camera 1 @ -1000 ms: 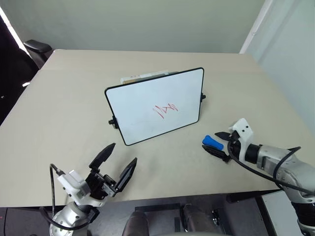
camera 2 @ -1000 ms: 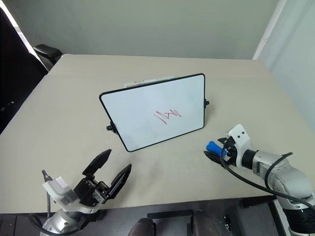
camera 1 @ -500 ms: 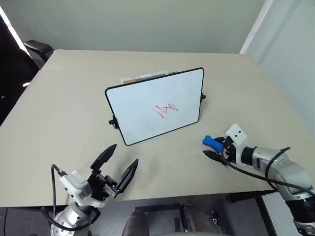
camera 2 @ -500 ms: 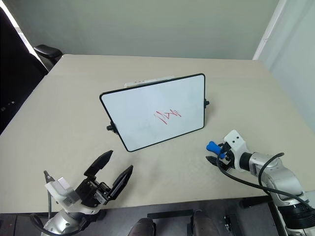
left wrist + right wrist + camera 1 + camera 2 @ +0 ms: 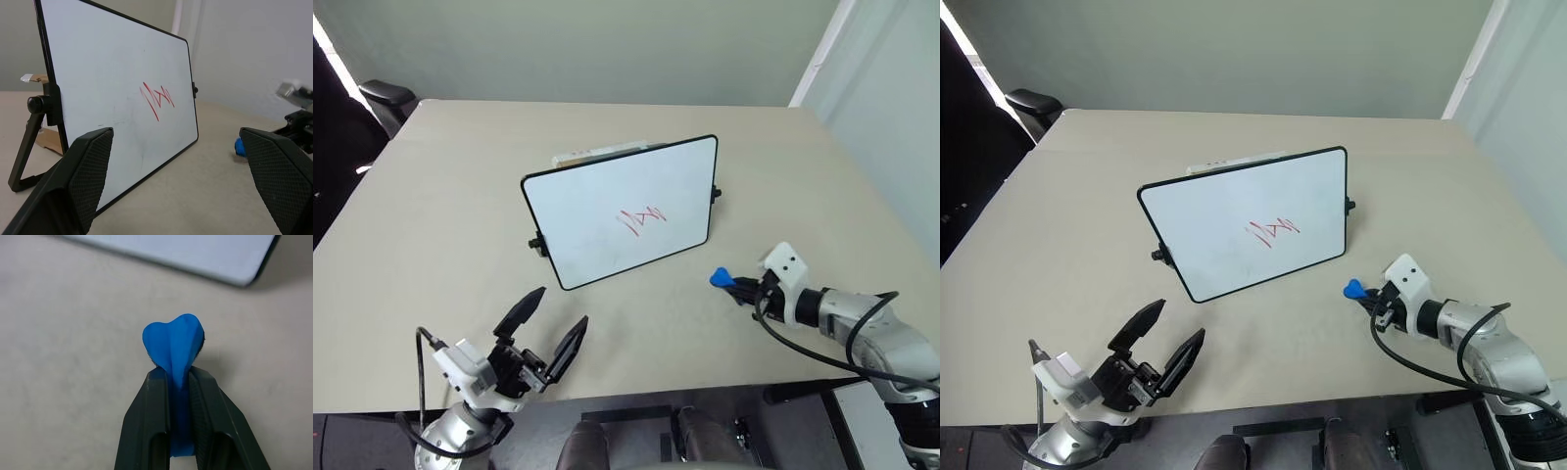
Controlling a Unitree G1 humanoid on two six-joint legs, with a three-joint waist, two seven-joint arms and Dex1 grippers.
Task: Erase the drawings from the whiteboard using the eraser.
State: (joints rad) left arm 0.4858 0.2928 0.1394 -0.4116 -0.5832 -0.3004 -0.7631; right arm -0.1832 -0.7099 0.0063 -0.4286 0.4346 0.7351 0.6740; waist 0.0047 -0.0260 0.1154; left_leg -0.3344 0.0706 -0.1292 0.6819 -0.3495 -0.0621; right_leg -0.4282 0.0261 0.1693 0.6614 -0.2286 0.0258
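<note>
Pincers differ: right pincer [image 5: 180,396] has just clamped the eraser [image 5: 174,345] beside the whiteboard [image 5: 617,211]; left pincer [image 5: 548,328] gapes; drawings [image 5: 641,219] remain, wiping can begin.

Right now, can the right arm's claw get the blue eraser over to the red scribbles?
Probably yes. The right claw is shut on the eraser, just off the whiteboard's near corner. Bare table lies between, and the red drawings face it unblocked.
</note>
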